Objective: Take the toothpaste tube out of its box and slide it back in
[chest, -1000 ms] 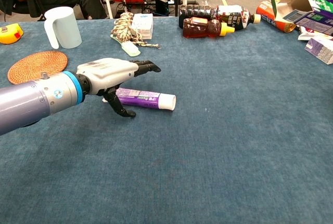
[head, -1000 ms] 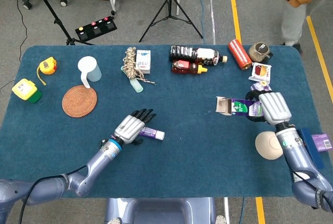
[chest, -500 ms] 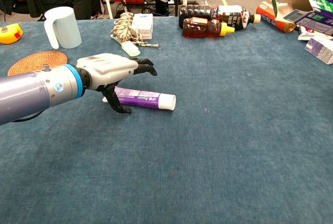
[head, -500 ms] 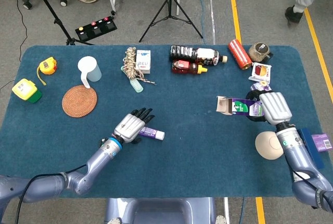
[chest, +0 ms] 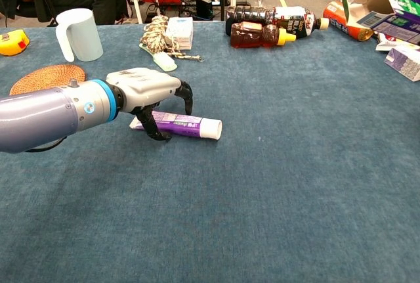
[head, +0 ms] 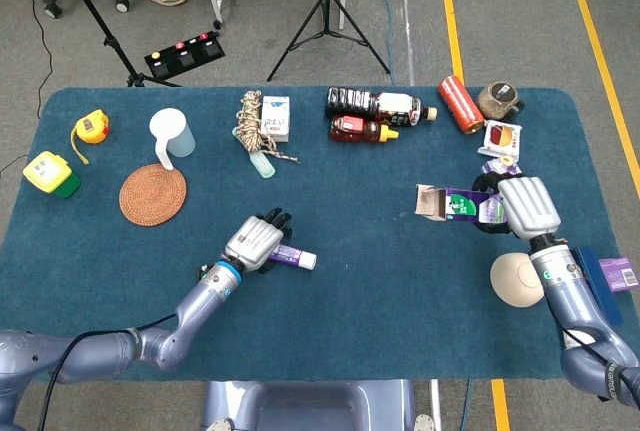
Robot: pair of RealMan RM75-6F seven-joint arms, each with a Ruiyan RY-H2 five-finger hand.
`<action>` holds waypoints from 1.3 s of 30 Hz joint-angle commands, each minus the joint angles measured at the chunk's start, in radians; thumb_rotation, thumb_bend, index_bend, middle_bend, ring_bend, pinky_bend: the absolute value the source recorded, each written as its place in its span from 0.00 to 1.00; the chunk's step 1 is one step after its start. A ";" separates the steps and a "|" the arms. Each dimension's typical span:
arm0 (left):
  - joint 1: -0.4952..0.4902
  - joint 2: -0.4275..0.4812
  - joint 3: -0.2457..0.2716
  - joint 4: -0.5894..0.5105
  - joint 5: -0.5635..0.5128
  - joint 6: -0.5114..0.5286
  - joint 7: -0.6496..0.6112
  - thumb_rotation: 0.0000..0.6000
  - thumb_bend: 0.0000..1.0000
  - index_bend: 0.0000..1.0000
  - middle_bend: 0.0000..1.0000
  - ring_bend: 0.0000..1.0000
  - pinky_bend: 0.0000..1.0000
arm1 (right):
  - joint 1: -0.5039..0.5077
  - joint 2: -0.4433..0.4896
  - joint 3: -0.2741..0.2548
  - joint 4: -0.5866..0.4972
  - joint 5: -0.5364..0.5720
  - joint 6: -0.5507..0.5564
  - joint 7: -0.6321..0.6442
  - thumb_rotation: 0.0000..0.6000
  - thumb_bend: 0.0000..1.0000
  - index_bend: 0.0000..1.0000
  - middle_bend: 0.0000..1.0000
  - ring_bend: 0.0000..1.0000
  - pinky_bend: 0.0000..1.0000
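Note:
The purple toothpaste tube (head: 296, 257) (chest: 186, 125) lies flat on the blue table, white cap to the right. My left hand (head: 254, 240) (chest: 146, 90) arches over its left end. The fingers curl down behind the tube and the thumb stands on its near side, with no firm hold showing. My right hand (head: 524, 207) grips the toothpaste box (head: 455, 205) at the right of the table, level, its open flaps facing left. In the chest view only the box (chest: 387, 17) shows at the top right edge; the right hand is out of frame there.
Two bottles (head: 378, 116) lie at the back centre, beside a red can (head: 460, 103) and a jar (head: 499, 101). A rope bundle (head: 255, 126), white cup (head: 170, 134), woven coaster (head: 153, 194) and tape measures (head: 90, 129) sit at the back left. A round beige object (head: 516, 280) lies near my right wrist.
My left hand's fingers have curled down from stretched out to arched over the tube, and the hand has sunk closer to it. The tube, box and right hand have not moved.

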 commanded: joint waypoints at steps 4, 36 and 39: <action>-0.002 -0.020 0.014 0.005 0.012 0.041 0.016 1.00 0.29 0.41 0.26 0.19 0.39 | -0.001 0.002 0.000 -0.004 -0.002 0.002 0.000 1.00 0.48 0.47 0.56 0.60 0.64; 0.047 0.390 -0.059 -0.527 0.095 0.260 0.110 1.00 0.31 0.58 0.44 0.35 0.55 | -0.002 -0.076 -0.051 -0.072 -0.053 0.018 -0.127 1.00 0.48 0.47 0.56 0.60 0.64; 0.026 0.421 -0.086 -0.602 0.036 0.284 0.173 1.00 0.31 0.58 0.44 0.35 0.55 | 0.015 -0.102 -0.047 -0.111 -0.043 0.006 -0.198 1.00 0.48 0.47 0.57 0.60 0.64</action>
